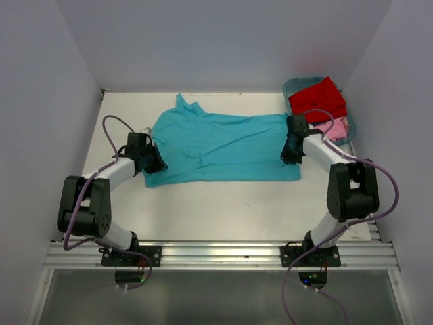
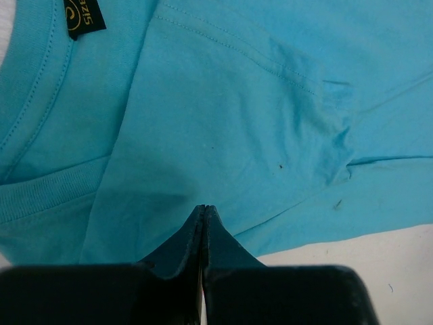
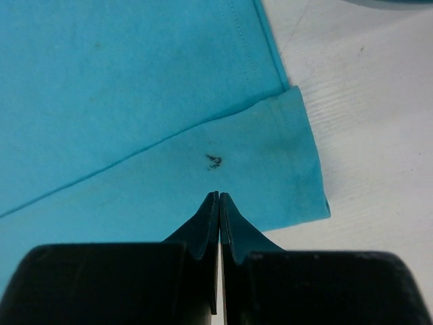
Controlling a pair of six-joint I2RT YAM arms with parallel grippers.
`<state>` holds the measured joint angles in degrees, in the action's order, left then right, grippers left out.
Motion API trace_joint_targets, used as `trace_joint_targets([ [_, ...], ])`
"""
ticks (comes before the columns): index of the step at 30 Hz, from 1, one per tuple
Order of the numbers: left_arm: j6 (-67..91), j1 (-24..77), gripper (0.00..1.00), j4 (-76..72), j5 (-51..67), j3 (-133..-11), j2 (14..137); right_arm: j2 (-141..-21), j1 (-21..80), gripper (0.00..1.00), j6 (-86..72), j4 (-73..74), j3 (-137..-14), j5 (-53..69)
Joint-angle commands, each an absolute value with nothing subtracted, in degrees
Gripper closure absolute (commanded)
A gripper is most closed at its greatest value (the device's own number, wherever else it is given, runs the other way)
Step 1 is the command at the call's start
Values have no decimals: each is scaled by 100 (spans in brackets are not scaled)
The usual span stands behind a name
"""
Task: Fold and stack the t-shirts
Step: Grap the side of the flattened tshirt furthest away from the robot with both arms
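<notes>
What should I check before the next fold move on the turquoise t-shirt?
1. Turquoise t-shirt spread on the table: ok, slightly creased.
2. Left tool shut near the collar: ok.
3. Right tool shut at the hem end: ok.
4. Cloth actually pinched in either tool: cannot tell.
5. Red t-shirt and pink t-shirt out of the way in the tub: ok.

pink t-shirt (image 1: 340, 128) mostly hidden, collar label (image 2: 84, 17) cropped

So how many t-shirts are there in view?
3: a turquoise t-shirt spread on the table, a red t-shirt and a pink t-shirt in the tub far right. Others may hide beneath.
</notes>
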<state>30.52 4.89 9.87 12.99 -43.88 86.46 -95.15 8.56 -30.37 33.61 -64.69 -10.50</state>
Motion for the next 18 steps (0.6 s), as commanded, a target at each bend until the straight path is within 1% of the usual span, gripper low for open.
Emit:
trace_joint_targets([
  [1, 2936, 448, 100, 580, 1257, -4535, 8692, -9729, 826, 100, -3015, 3218, -6557, -967],
  [6, 2944, 448, 100, 764, 845, -4535, 8824, -9809, 835, 100, -3059, 3024, -6241, -879],
  [12, 3120, 448, 100, 1361, 335, -4614, 9105, -9668, 826, 100, -3050, 2936, -5811, -870],
  [18, 3384, 448, 100, 1644, 167, -4518, 9482, -9475, 835, 100, -3015, 2813, -5345, -817],
])
